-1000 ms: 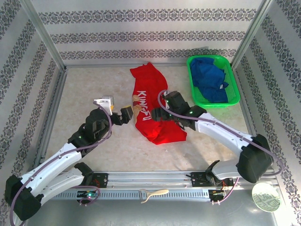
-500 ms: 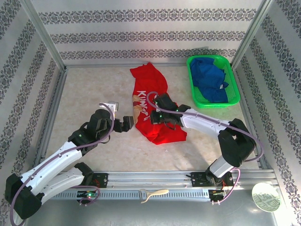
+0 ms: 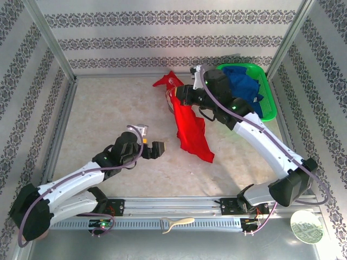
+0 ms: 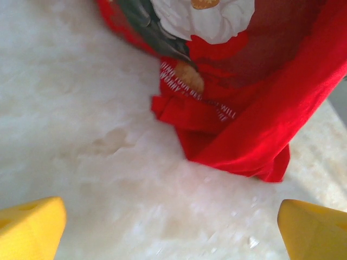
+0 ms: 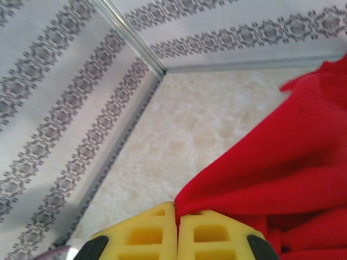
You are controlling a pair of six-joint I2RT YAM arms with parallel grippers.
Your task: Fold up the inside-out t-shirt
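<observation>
The inside-out t-shirt (image 3: 190, 127) is bright red and hangs stretched from the back middle of the table down to a corner resting near the centre. My right gripper (image 3: 180, 96) is raised at the back, shut on a pinched edge of the cloth. In the right wrist view the yellow jaws (image 5: 176, 214) are closed with the red cloth (image 5: 282, 162) caught between them. My left gripper (image 3: 157, 149) stands open just left of the shirt's lower end, not touching it. In the left wrist view the shirt (image 4: 255, 124) shows white lettering beyond my open left gripper (image 4: 171, 216).
A green basket (image 3: 271, 111) holding a blue garment (image 3: 241, 89) stands at the back right, right behind the right arm. Patterned walls and a metal frame (image 3: 57, 135) enclose the table. A cream tool (image 3: 176, 223) lies on the front rail.
The right gripper closed on the shirt and lifted it up toward the back, so the cloth now hangs instead of lying flat. The left arm dropped nearer and slightly right.
</observation>
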